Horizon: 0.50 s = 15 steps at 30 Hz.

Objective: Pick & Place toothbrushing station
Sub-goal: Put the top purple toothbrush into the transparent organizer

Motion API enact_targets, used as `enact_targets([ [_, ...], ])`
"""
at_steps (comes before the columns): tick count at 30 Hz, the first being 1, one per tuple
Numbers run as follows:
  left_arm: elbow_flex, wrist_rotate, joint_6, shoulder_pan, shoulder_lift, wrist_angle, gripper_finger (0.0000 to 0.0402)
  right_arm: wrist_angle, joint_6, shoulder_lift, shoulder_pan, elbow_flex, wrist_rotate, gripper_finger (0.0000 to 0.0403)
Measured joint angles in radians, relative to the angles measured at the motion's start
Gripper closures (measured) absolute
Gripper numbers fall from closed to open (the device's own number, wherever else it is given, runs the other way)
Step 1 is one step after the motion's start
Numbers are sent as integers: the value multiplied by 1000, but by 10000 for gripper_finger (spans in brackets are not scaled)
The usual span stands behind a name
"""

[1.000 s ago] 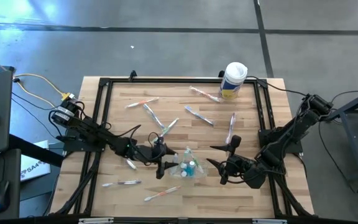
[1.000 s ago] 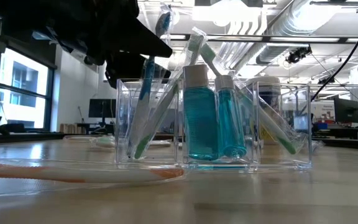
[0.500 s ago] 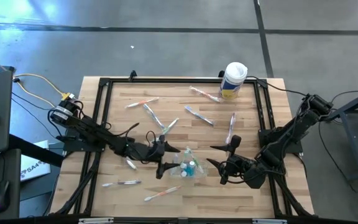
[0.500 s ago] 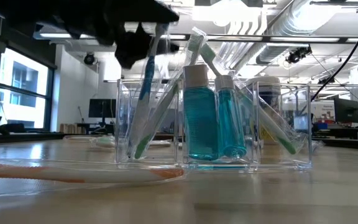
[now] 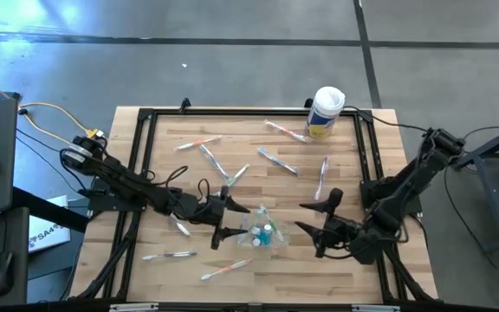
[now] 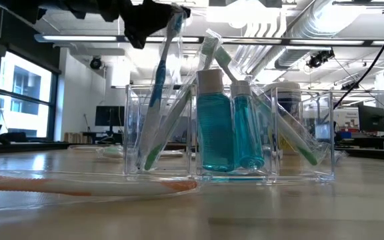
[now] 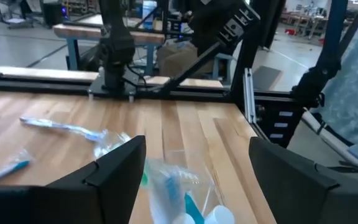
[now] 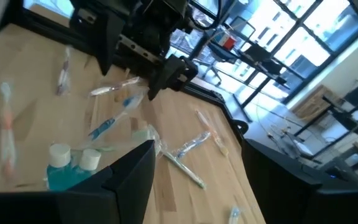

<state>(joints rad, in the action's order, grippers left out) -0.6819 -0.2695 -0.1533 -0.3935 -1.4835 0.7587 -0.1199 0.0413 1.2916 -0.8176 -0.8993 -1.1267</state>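
Your toothbrushing station point(image 5: 261, 230), a clear plastic holder with blue-filled white-capped bottles and several toothbrushes standing in it, sits upright on the desk point(image 5: 258, 264) toward its near edge, roughly midway between your two arms.

Your left gripper point(image 5: 225, 222) hangs just beside the station on its left, fingers spread wide and holding nothing. In the low view its dark fingers sit above the station's left compartment, level with the tips of the toothbrush handles; whether they touch a handle cannot be told. Through the left wrist view the station shows low between the two spread fingers point(image 7: 114, 174).

Your right gripper point(image 5: 319, 223) waits to the station's right, near but apart from it, fingers likewise spread and empty.

Loose wrapped toothbrushes point(image 5: 197, 143) lie scattered across the desk, well apart from both grippers. A white canister point(image 5: 326, 112) with a yellow label stands at the desk's far edge
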Motion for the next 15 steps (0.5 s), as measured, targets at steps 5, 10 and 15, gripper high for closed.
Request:
enact_targets([
  [5, 0, 23, 34, 0, 70, -46, 116, -251, -156, -152, -23, 0, 112, 170],
  [10, 0, 22, 102, -28, 169, -113, 116, -624, -542, -310, 15, 0, 333, 171],
  [15, 0, -65, 157, -59, 264, -197, 116, -921, -939, -347, 110, 1, 364, 170],
])
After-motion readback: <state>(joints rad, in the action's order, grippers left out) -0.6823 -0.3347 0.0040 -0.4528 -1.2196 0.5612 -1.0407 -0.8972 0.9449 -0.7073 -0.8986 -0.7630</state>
